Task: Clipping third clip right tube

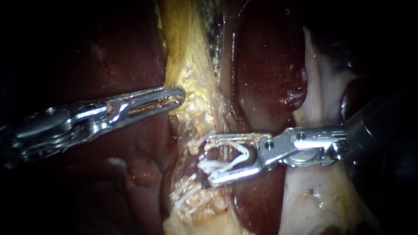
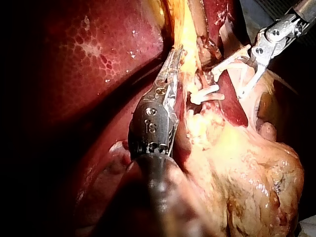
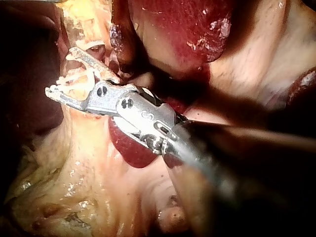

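Dark red liver [image 1: 109, 56] carries a pale yellow band of tissue [image 1: 187, 65], possibly fat, along its surface.

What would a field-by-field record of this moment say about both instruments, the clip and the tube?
left instrument: jaws shut on yellowish tissue
right instrument: jaws apart, holding an open white clip
tube: passes between the clip's legs
clip state: not yet closed
other clip: already in place, lower on the same strip of tissue
liver: beside the left instrument
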{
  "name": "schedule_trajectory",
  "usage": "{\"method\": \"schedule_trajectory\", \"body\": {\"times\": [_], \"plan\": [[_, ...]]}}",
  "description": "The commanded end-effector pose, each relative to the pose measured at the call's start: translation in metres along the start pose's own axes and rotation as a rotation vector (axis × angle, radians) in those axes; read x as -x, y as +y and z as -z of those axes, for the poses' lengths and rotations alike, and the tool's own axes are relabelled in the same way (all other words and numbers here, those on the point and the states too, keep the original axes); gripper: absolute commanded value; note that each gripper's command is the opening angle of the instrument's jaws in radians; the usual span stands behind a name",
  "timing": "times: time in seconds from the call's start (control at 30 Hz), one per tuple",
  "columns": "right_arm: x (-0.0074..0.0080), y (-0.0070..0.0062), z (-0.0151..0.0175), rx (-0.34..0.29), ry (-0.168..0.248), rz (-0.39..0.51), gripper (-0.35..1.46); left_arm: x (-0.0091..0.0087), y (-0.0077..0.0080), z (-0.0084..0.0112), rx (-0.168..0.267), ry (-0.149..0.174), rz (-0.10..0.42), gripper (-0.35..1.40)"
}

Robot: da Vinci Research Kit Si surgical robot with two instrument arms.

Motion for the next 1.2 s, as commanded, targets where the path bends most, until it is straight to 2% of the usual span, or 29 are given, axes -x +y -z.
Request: {"method": "schedule_trajectory", "body": {"times": [0.03, 0.17, 0.23, 0.33, 0.5, 0.7, 0.83, 1.0, 1.2], "plan": [[0.0, 0.0, 0.0, 0.0, 0.0, 0.0, 0.59, 0.0, 0.0, 0.0, 0.0, 0.0, 0.0, -0.35], [0.0, 0.0, 0.0, 0.0, 0.0, -0.029, 0.59, 0.0002, 0.0001, 0.0005, -0.003, 0.002, 0.0, -0.35], [0.0, -0.0001, 0.0001, 0.0, 0.001, -0.088, 0.59, 0.0007, 0.0004, 0.0014, -0.01, 0.008, 0.0, -0.35], [0.0, -0.0003, 0.0004, 0.006, 0.002, -0.194, 0.58, 0.0018, 0.0011, 0.0036, 0.003, 0.006, 0.003, -0.35], [0.0004, 0.0001, 0.0009, 0.031, 0.008, -0.36, 0.58, 0.003, 0.0016, 0.0074, 0.009, -0.02, 0.011, -0.35], [0.0016, 0.0016, 0.0007, 0.078, -0.024, -0.417, 0.57, 0.004, 0.0006, 0.0101, 0.003, -0.041, 0.022, -0.35], [0.0029, 0.0028, 0.0001, 0.104, -0.045, -0.455, 0.56, 0.0047, -0.0003, 0.0116, -0.001, -0.056, 0.03, -0.35], [0.0042, 0.004, -0.0004, 0.135, -0.068, -0.468, 0.55, 0.0051, -0.0007, 0.0128, -0.002, -0.063, 0.041, -0.35], [0.0045, 0.005, -0.0007, 0.157, -0.065, -0.481, 0.54, 0.0052, -0.0008, 0.0133, -0.002, -0.065, 0.042, -0.35]]}}
